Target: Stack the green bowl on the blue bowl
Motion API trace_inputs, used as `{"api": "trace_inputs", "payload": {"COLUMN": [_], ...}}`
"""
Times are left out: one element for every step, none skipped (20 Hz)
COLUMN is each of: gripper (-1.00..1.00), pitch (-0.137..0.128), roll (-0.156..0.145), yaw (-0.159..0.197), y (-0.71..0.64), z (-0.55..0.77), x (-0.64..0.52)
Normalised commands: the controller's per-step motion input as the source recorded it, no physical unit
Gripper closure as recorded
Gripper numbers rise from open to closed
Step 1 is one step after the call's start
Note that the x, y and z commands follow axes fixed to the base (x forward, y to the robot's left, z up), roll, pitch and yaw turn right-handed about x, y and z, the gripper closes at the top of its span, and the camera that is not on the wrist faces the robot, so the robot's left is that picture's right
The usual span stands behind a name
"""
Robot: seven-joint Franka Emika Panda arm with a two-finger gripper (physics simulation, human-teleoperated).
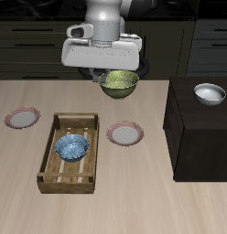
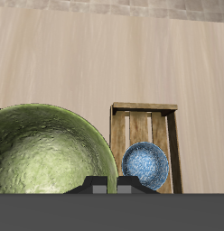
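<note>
The green bowl [image 1: 119, 85] hangs in the air under my gripper [image 1: 113, 77], which is shut on its rim and holds it well above the table. In the wrist view the green bowl [image 2: 46, 153] fills much of the picture, close to the fingers [image 2: 98, 187]. The blue bowl [image 1: 72, 146] sits inside a wooden crate [image 1: 55, 125] on the table, nearer the front edge than the held bowl. It also shows in the wrist view [image 2: 145, 164], inside the crate [image 2: 144, 110].
A pink-rimmed plate [image 1: 125, 134] lies beside the crate, below the held bowl. Another pink-rimmed plate [image 1: 22, 117] lies on the crate's other side. A white bowl [image 1: 210, 93] stands on a dark cabinet [image 1: 199, 128] at the table's side.
</note>
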Motion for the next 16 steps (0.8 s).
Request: {"api": "trace_inputs", "payload": {"gripper": [1.00,1.00,1.00,1.00,1.00,1.00,1.00,1.00,1.00,1.00,1.00,1.00,1.00,1.00,1.00,1.00], "pitch": [-0.076,-0.008,-0.071,0.014,-0.024,0.000,-0.064,-0.039,-0.038,-0.058,0.052,-0.029,-0.006,-0.024,-0.062,0.028], "roll": [-0.024,0.040,-0.046,0.001,-0.020,0.000,0.031,-0.014,0.035,-0.108,0.035,-0.060,-0.011,-0.064,-0.029,0.013], "yaw": [0.017,-0.053,0.095,-0.027,-0.048,0.000,0.048,-0.007,0.030,0.036,-0.062,-0.027,0.029,-0.008,0.015,-0.056], "y": [-0.47,-0.15,-0.17,-0.21,-0.16,0.03,-0.36,-0.12,-0.09,-0.38,-0.25,-0.28,-0.52,-0.23,-0.22,-0.08], "z": [0.40,0.08,0.06,-0.02,0.03,0.00,-0.04,0.01,-0.04,-0.01,-0.10,0.03,-0.09,0.00,0.04,-0.04], "x": [-1.26,-0.52,-0.45,-0.40,-0.34,0.04,-0.95,-0.30,-0.33,-0.45,-0.30,-0.34,-0.44,-0.29,-0.30,-0.17]}}
